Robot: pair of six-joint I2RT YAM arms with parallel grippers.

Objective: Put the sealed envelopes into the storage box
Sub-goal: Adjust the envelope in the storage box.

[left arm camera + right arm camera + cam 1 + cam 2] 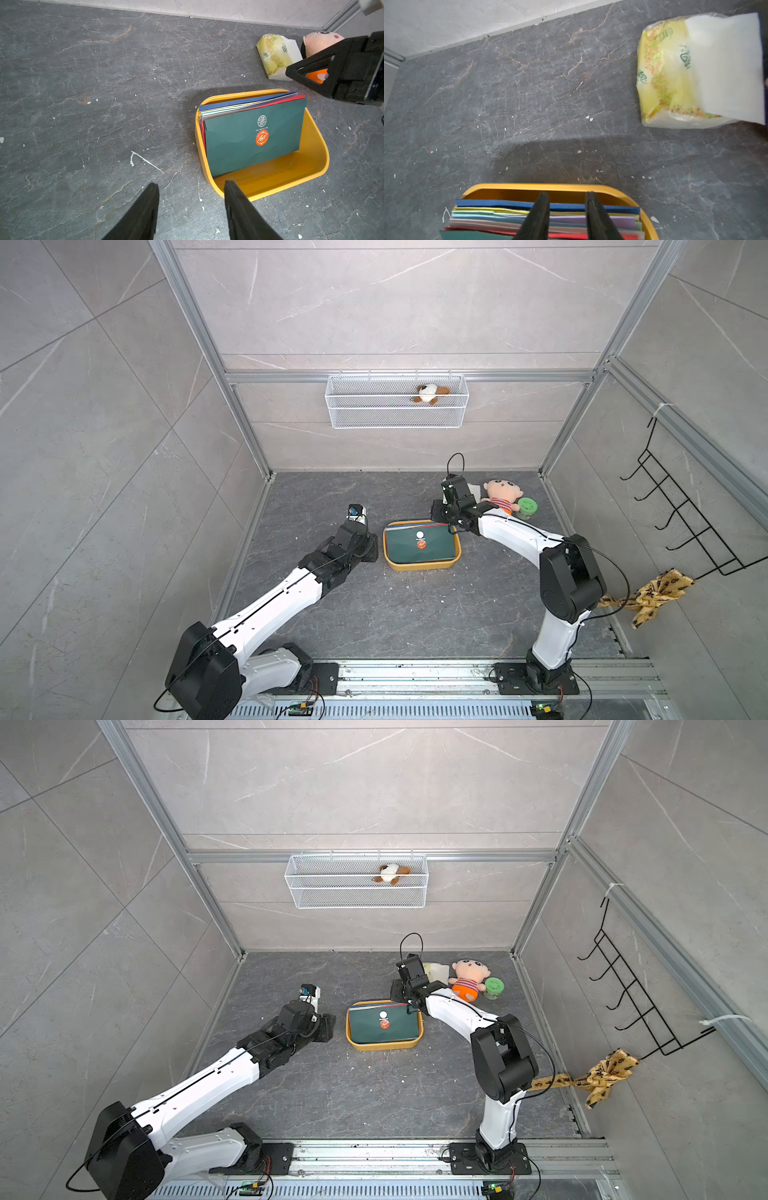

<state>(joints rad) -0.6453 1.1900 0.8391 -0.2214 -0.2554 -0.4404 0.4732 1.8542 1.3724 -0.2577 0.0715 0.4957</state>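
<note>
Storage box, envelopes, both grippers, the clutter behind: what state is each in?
storage box: upright, loaded.
sealed envelopes: stacked in the box, dark green on top, orange seal showing.
left gripper: open, empty, beside the box.
right gripper: open, empty, above the stack's far edge.
plastic packet: lying flat.
green jar: upright, lid on.

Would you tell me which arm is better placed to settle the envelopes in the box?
Right, probably: the right tool hangs over the top edges of the envelopes in the box, while the left tool sits open beside the box's corner.
</note>
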